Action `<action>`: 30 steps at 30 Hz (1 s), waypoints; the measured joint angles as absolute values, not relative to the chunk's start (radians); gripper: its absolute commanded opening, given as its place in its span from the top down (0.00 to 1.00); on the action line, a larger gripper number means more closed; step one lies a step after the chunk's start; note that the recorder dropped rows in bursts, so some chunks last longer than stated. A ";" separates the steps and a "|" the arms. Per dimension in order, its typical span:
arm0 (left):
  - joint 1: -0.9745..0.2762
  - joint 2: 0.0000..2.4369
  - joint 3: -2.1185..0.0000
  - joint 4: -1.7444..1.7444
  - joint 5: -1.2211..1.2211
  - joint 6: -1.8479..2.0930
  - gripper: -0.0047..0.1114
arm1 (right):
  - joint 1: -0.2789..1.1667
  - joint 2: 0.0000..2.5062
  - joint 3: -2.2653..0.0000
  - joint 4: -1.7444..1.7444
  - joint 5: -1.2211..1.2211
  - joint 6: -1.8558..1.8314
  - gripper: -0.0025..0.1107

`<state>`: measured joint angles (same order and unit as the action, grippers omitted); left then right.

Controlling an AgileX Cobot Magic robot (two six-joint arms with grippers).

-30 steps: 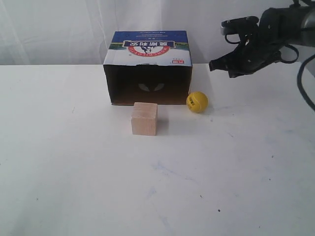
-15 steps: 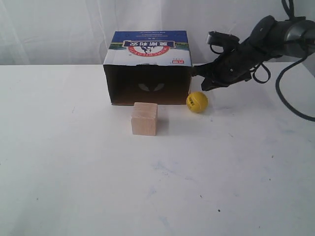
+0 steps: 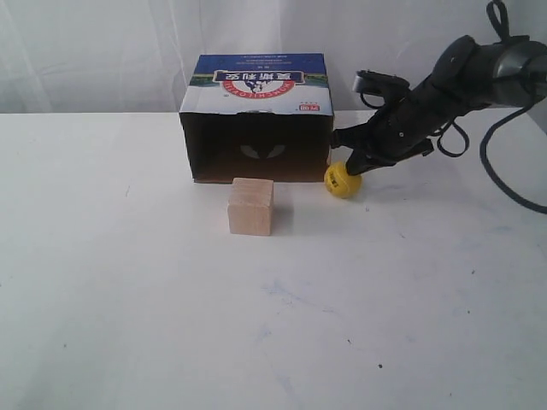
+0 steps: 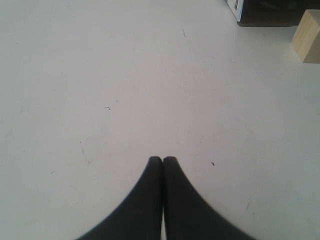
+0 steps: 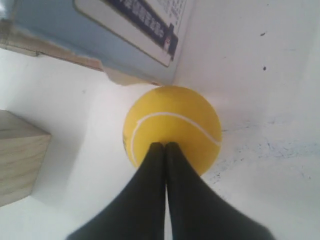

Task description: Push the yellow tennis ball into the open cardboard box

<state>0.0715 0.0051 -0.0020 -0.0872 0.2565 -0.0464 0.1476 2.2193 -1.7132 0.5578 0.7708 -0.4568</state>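
The yellow tennis ball (image 3: 343, 181) (image 5: 172, 129) rests on the white table just outside the right front corner of the open cardboard box (image 3: 256, 120) (image 5: 100, 35). That box lies on its side, its dark opening facing the camera and its blue-white-red printed panel on top. My right gripper (image 3: 349, 162) (image 5: 164, 145) is shut, with its tips against the ball's upper back side. My left gripper (image 4: 162, 159) is shut over bare table, holding nothing; it does not show in the exterior view.
A pale wooden cube (image 3: 251, 206) (image 5: 17, 155) (image 4: 309, 36) stands just in front of the box's opening, left of the ball. The white table (image 3: 273, 325) stretches wide toward the front. A white curtain hangs behind the box.
My right arm has swung down and left from over the table to the right of the box until its shut tips reach the ball. The ball, cube and box have not visibly moved.
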 measured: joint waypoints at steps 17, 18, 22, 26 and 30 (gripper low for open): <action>0.071 0.005 -0.002 -0.087 0.256 -0.045 0.96 | 0.254 2.223 -1.712 0.566 0.672 -0.481 0.98; 0.071 0.005 -0.002 -0.087 0.256 -0.045 0.96 | 0.254 2.223 -1.712 0.566 0.672 -0.481 0.98; 0.071 0.005 -0.002 -0.087 0.256 -0.045 0.96 | 0.254 2.223 -1.712 0.566 0.669 -0.481 0.98; 0.071 0.005 -0.002 -0.087 0.256 -0.045 0.96 | 0.254 2.223 -1.712 0.566 0.665 -0.481 0.98; 0.071 0.005 -0.002 -0.087 0.256 -0.045 0.96 | 0.260 2.223 -1.708 0.566 0.638 -0.481 0.98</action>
